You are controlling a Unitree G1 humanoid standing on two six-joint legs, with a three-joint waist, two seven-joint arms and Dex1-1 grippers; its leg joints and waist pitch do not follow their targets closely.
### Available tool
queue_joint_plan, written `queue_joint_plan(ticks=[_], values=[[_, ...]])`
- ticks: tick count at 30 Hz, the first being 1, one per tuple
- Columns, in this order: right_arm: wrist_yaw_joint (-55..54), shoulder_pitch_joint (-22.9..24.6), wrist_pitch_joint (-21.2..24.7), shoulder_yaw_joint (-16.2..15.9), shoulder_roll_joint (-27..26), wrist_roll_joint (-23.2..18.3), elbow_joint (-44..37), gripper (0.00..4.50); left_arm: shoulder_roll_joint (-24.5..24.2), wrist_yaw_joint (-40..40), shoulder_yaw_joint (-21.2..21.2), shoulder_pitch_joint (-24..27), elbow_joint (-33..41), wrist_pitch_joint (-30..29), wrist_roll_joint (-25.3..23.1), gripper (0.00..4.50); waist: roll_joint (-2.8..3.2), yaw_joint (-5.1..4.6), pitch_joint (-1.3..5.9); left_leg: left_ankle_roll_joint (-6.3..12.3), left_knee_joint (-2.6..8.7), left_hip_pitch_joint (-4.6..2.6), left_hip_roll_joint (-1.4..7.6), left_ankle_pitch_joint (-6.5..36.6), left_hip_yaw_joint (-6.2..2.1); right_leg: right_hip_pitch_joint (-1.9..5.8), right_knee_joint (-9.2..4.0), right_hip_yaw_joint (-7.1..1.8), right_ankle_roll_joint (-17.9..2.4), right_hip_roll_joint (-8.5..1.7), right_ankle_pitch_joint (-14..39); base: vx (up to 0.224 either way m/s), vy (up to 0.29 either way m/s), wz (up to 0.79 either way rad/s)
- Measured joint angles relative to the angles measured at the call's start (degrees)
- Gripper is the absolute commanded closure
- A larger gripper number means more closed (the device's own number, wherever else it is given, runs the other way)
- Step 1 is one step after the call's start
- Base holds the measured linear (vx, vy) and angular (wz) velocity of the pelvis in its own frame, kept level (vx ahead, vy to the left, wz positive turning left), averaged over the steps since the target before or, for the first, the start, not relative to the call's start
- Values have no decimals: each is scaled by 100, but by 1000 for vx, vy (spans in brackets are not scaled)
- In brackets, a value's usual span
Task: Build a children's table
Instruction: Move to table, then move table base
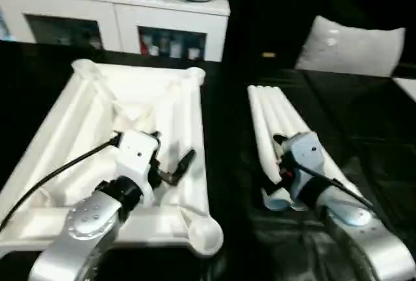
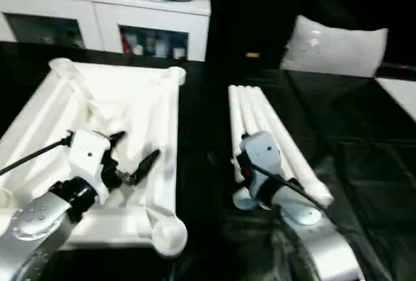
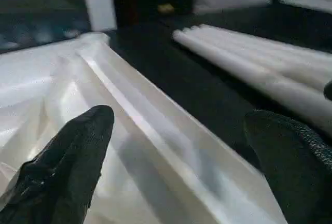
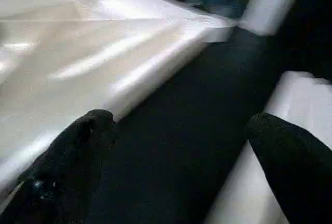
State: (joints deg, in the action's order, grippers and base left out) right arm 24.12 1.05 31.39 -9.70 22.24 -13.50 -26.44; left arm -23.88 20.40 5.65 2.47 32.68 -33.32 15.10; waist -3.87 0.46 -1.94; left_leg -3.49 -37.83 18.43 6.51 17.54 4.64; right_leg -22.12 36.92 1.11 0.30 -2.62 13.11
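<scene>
- The table top (image 1: 123,157) lies upside down on the black counter (image 1: 227,164), ribbed underside up, round sockets at its corners, on the robot's left side.
- The four white legs (image 1: 279,125) lie side by side in a neat row to the right of the top, a dark strip of counter between them.
- The left gripper (image 1: 170,164) hovers over the top's right-hand part, near its rim — its black fingers (image 3: 72,156) spread wide, holding nothing.
- The right gripper (image 4: 181,146) sits over the near ends of the legs — fingers (image 4: 290,151) wide apart too, nothing held.
- A white-grey cushion (image 1: 354,47) rests at the far right.
</scene>
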Motion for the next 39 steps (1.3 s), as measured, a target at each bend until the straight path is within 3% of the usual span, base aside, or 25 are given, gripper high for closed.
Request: queue_joint_plan(ticks=[2,4,6,10,15,21,24,32,34,37,39], values=[[203,76,54,9,128,-114,-40,0,-122,226,-64,0,-26,0,83,28,17,-5,-11,-1,2,-5,1,-1,10,23,-27,-42,3,17,-2,34,14,7],[482,174,60,18,359,-267,-114,0,-426,749,-36,-4,-43,127,219,34,76,-7,-51,-6,14,2,22,-1,19,63,-71,-37,-36,20,9,-29,3,0],[735,284,59,47,584,-372,-188,0,-721,1251,-25,-7,-53,284,338,52,151,-27,-100,-27,48,-47,38,15,51,105,-87,-39,-54,13,-5,-72,-3,0],[1230,346,47,79,987,-440,-249,0,-1588,2523,176,-66,-155,318,681,85,217,-70,-131,-17,72,-62,102,-32,113,110,-76,-24,-80,20,-22,-13,-4,1],[1510,348,6,61,1141,-487,-249,0,-2120,3312,470,-100,-270,166,722,122,226,-63,-135,-40,124,-54,160,-109,186,79,-66,-11,-108,27,-40,0,0,0],[1708,383,-104,-211,1360,-358,-261,0,-2675,3834,830,-191,-460,340,449,165,225,-59,-135,-46,127,-39,173,-114,203,65,-68,-8,-111,28,-41,0,0,0],[1748,393,-105,-259,1359,-280,-272,0,-2754,3939,843,-175,-532,492,239,207,222,-58,-134,-45,127,-31,173,-115,207,59,-71,-9,-111,26,-41,0,0,0],[1852,392,-68,-486,1457,-215,-321,0,-2849,3934,979,-204,-649,603,-1,260,217,-54,-133,-46,129,-32,176,-114,209,59,-71,-9,-111,27,-42,0,0,0],[1953,394,-34,-511,1517,-237,-375,0,-2849,3949,1039,-204,-653,607,-36,295,218,-49,-133,-46,129,-32,176,-114,210,59,-71,-9,-111,26,-42,0,0,0],[2137,414,-36,-562,1614,-326,-495,0,-2857,3952,1113,-204,-653,652,-190,300,216,-38,-132,-45,129,-32,178,-115,210,59,-72,-8,-111,27,-41,0,0,0],[2268,485,-36,-588,1711,-410,-500,0,-2862,3928,1182,-207,-656,752,-342,338,214,-30,-132,-45,129,-31,177,-115,211,59,-73,-9,-111,27,-41,0,0,0]])
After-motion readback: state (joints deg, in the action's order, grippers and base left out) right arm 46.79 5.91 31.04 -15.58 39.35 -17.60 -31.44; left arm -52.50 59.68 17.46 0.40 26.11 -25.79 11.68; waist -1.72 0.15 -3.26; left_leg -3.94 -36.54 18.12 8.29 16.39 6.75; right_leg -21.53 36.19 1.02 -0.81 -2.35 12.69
